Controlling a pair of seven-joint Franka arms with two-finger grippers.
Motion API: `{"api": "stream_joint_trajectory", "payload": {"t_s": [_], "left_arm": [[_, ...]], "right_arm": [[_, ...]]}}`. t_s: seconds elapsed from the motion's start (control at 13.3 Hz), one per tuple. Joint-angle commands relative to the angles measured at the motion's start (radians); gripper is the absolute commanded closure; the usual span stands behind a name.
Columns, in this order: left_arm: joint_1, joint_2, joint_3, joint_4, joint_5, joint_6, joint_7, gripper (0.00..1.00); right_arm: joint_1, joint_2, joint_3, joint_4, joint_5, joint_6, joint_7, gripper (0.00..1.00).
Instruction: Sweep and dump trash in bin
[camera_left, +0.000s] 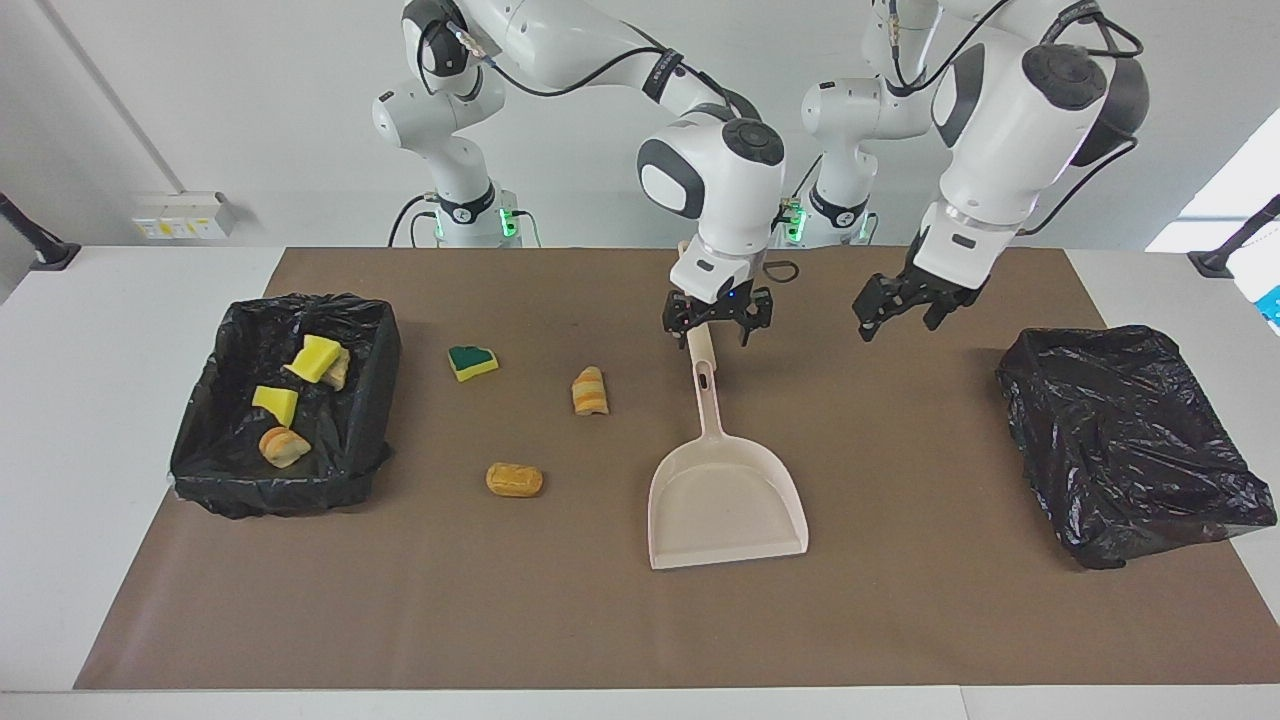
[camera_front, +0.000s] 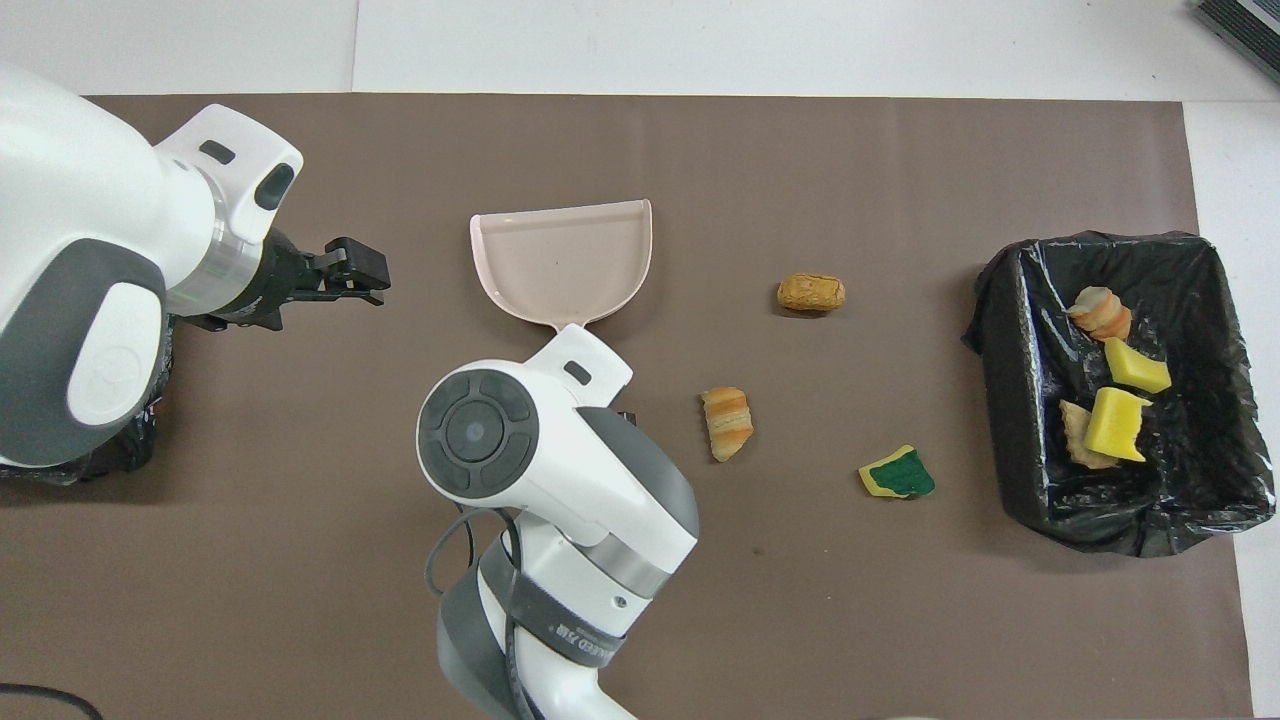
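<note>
While my right claw (camera_left: 716, 322) hangs above the dustpan's handle end with its fingers spread and nothing in them, I see my left claw (camera_left: 899, 306) raised too, fingers apart and empty, over bare mat between the dustpan (camera_left: 727, 500) and the crumpled bag (camera_left: 1130, 440) at the left arm's end of the bench (camera_left: 90, 340). Working outward from the robots, the green-topped sponge (camera_left: 472, 361) lies nearest on the brown mat (camera_left: 900, 620), a striped bread lump (camera_left: 589, 391) a little farther out beside the dustpan handle, and an orange lump (camera_left: 514, 479) farther again, level with the pan's body. I see the pan flat on the mat, handle toward the robots, mouth away from them, empty. At the right arm's end sits the lined bin (camera_left: 355, 440), holding two yellow sponge chunks (camera_left: 316, 358) and two bread scraps (camera_left: 283, 446).
</note>
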Motion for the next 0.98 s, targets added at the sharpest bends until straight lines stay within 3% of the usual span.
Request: {"api": "stream_joint_trajectory", "payload": {"t_s": [0.0,0.15,0.3,0.53,0.9], "left_arm": [[-0.003,0.05,-0.025,-0.006,0.008,0.074,-0.014,0.0],[-0.032,0.096,-0.054,-0.003,0.022,0.1,-0.025,0.0],[-0.092,0.156,-0.056,0.011,0.091,0.133,-0.066,0.0],[-0.145,0.228,-0.056,0.049,0.102,0.136,-0.123,0.0],[-0.243,0.296,-0.062,0.005,0.129,0.206,-0.247,0.0]], "right_arm": [[0.016,-0.143,0.006,-0.253,0.032,0.127,0.072,0.0],[0.042,-0.22,0.011,-0.419,0.053,0.243,0.119,0.0],[0.077,-0.268,0.011,-0.519,0.084,0.296,0.138,0.0],[0.119,-0.269,0.011,-0.578,0.084,0.329,0.189,0.05],[0.134,-0.263,0.012,-0.613,0.086,0.359,0.212,0.2]]}}
